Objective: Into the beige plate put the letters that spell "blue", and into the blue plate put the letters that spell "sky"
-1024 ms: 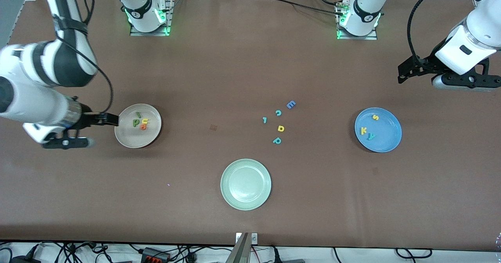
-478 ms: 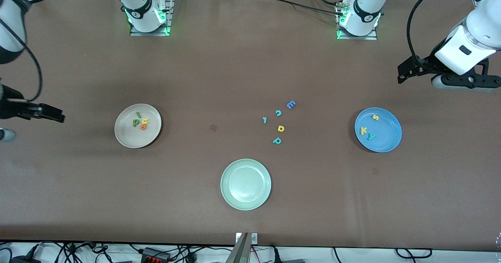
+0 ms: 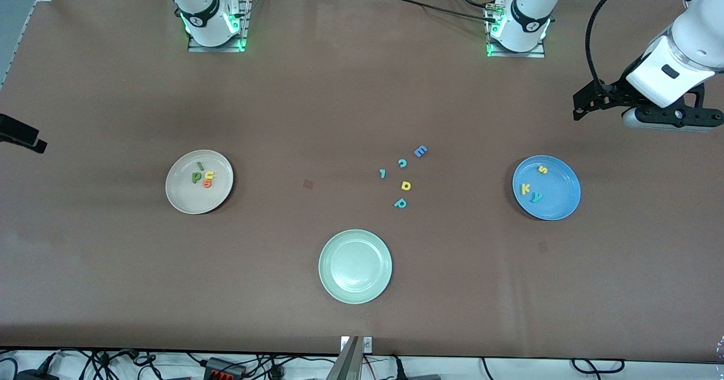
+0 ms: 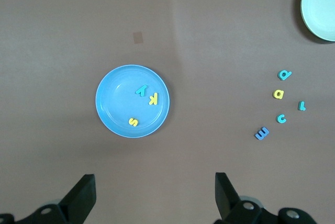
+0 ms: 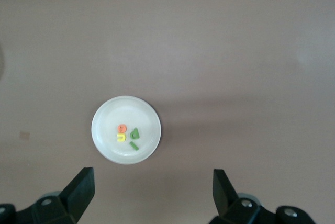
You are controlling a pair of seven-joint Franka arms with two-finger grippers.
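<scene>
The beige plate [image 3: 186, 197] lies toward the right arm's end of the table. In it are a green p-shaped letter [image 3: 196, 177], a thin green bar [image 3: 199, 166], a yellow u [image 3: 210, 175] and an orange e [image 3: 207, 184]. The blue plate [image 3: 561, 200] lies toward the left arm's end and holds a yellow s [image 3: 542, 169], a yellow k [image 3: 525, 189] and a teal y [image 3: 536, 197]. My left gripper [image 4: 154, 198] hangs open and empty high above the table near the blue plate [image 4: 115, 98]. My right gripper [image 5: 152, 195] is open and empty, high up beside the beige plate [image 5: 112, 116].
A pale green plate [image 3: 355, 266] sits mid-table, nearest the front camera. Loose letters lie between the plates: a blue E [image 3: 420, 151], a teal c [image 3: 402, 163], a small teal piece [image 3: 383, 173], a yellow d shape [image 3: 405, 185] and a teal p [image 3: 400, 203].
My right arm has pulled away from beside the beige plate, rising toward its end of the table until only a fingertip shows in the front view. The left arm has barely moved.
</scene>
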